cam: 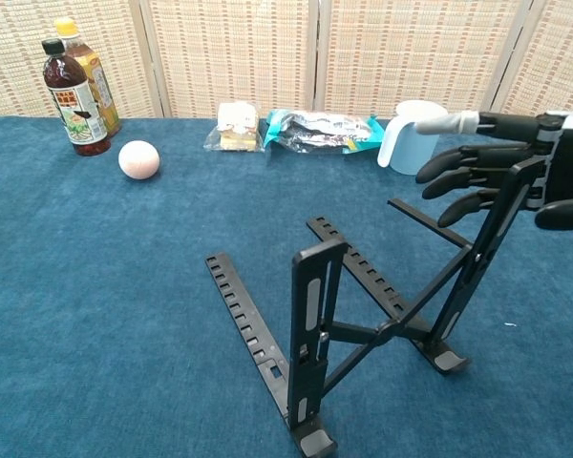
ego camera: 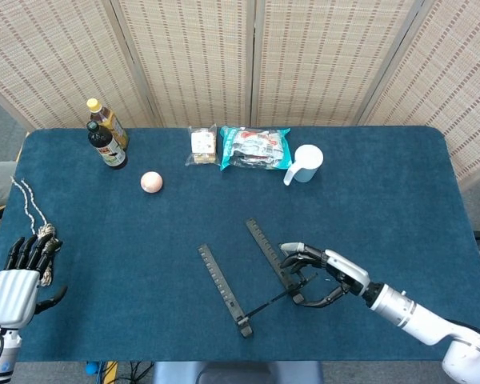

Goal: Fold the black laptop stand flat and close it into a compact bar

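Note:
The black laptop stand [ego camera: 224, 285] [cam: 315, 305] stands unfolded near the table's front middle, with two slotted rails flat on the cloth and two uprights raised, joined by crossed struts. My right hand [ego camera: 320, 272] [cam: 497, 181] is at the top of the right upright. Its fingers [cam: 458, 176] stretch left past the upright and the thumb lies on the other side, spread and not clamped. My left hand [ego camera: 12, 288] hangs off the table's front left corner with fingers apart, holding nothing. The chest view does not show it.
Along the back stand two bottles [ego camera: 106, 134] [cam: 72, 91], a pink ball [ego camera: 150, 182] [cam: 138, 159], a small snack packet [ego camera: 202, 144] [cam: 237, 127], a blue snack bag [ego camera: 256, 148] [cam: 325, 131] and a pale blue mug [ego camera: 306, 163] [cam: 413, 136]. A cord [ego camera: 32, 208] lies below my left hand.

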Motion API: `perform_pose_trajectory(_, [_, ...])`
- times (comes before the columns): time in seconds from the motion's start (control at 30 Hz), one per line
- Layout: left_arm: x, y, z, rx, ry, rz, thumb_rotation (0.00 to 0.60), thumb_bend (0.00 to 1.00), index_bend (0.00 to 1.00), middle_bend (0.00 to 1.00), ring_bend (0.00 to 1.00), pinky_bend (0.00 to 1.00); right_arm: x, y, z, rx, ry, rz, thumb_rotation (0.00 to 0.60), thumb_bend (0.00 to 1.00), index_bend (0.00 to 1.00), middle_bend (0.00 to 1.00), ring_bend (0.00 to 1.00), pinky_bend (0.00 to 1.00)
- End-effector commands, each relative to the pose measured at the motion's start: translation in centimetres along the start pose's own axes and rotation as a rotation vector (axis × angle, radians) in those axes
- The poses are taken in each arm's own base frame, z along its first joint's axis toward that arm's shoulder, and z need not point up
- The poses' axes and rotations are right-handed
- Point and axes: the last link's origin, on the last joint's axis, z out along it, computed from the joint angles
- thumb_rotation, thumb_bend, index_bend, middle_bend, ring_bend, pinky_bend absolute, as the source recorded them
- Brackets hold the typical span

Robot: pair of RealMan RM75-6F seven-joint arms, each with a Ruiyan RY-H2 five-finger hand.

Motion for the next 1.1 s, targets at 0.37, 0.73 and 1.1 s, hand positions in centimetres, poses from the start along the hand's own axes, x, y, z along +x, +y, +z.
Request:
perform_pose_trajectory(0.37, [-0.1, 0.1, 0.0, -0.009, 0.003, -0.001, 0.600, 0.17, 0.15, 0.08, 0.04, 0.00, -0.2, 1.7, 1.7, -0.039, -0.015, 0.012, 0.600, 0.00, 0.16, 0.31, 0.24, 0.27])
perform_pose_trajectory(0.73, [-0.3, 0.0, 0.0, -0.007, -0.008, -0.002, 0.600, 0.17, 0.15, 0.08, 0.04, 0.00, -0.8, 3.6, 1.9, -0.104, -0.035, 0.064, 0.600, 0.00, 0.16, 0.31, 0.24, 0.27])
perform_pose_trajectory(1.1, [-0.5, -0.1, 0.0, -0.006, -0.014, -0.002, 0.600, 0.17, 0.15, 0.08, 0.04, 0.00, -1.0, 4.2, 1.2, -0.165, -0.020, 0.138, 0.600, 0.00, 0.16, 0.31, 0.24, 0.30])
